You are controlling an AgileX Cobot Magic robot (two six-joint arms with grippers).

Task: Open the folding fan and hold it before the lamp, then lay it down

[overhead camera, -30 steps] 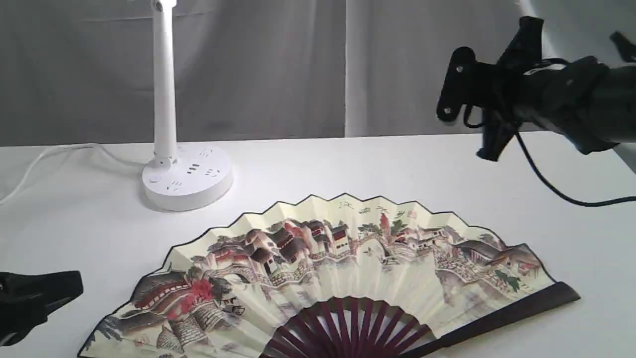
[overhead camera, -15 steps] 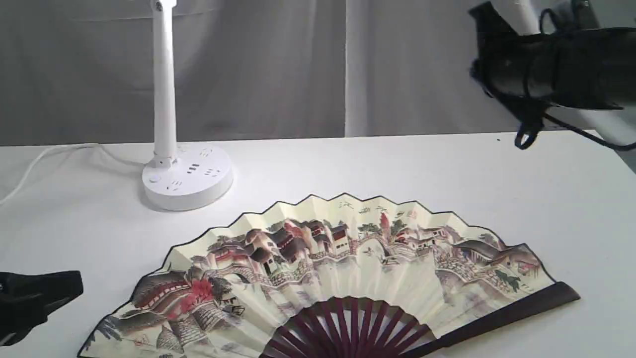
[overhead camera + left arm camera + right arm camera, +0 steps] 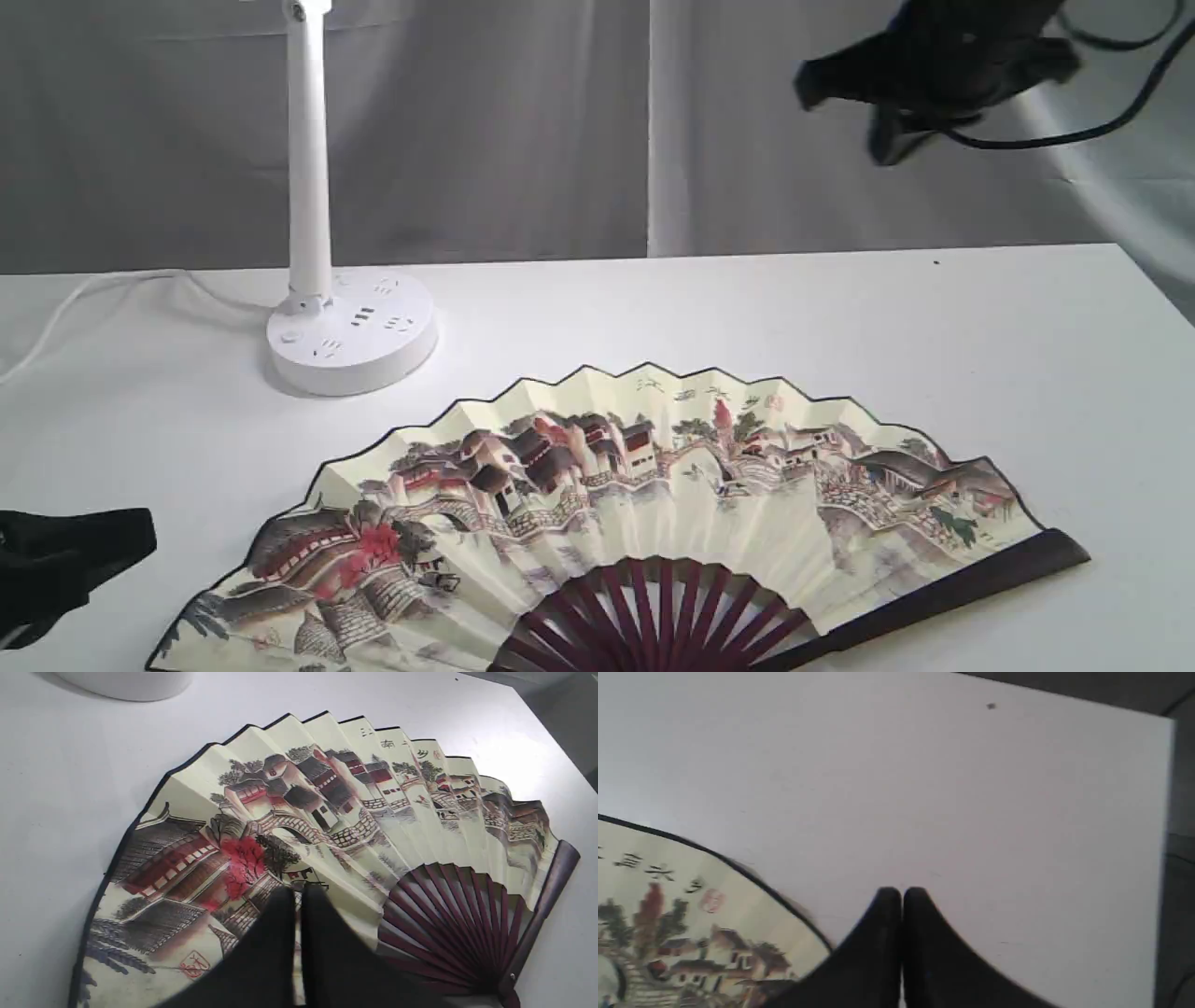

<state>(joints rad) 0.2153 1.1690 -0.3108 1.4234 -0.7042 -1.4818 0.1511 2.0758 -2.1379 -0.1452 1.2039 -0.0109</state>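
Closest to me, the left gripper (image 3: 296,895) sits low at the near left corner of the counter (image 3: 653,308). Its jaws are pressed together on nothing. It is beside the left end of the folding fan (image 3: 644,504) and does not hold it.

The folding fan lies flat on the counter, spread full, painted side up. Its maroon ribs (image 3: 658,616) splay out at the near edge, and one dark guard (image 3: 971,583) runs off to the right. Nothing grips it anywhere I can see.

Behind it on the left stands the lamp (image 3: 308,168), well apart from the paper. Its round base (image 3: 352,341) carries the sockets and its cord (image 3: 84,289) trails off left. The lamp's head is out of frame, so I cannot tell whether it is lit.

Farther back and high on the right, the right gripper (image 3: 901,895) hangs above bare counter beyond the fan's far right rim, jaws pressed together and empty. A grey curtain (image 3: 485,131) closes the back.

As I read it, the opening is done and the fan is already laid down. These views cannot confirm the hold before the lamp. If it was made, nothing is left but to park the arms.
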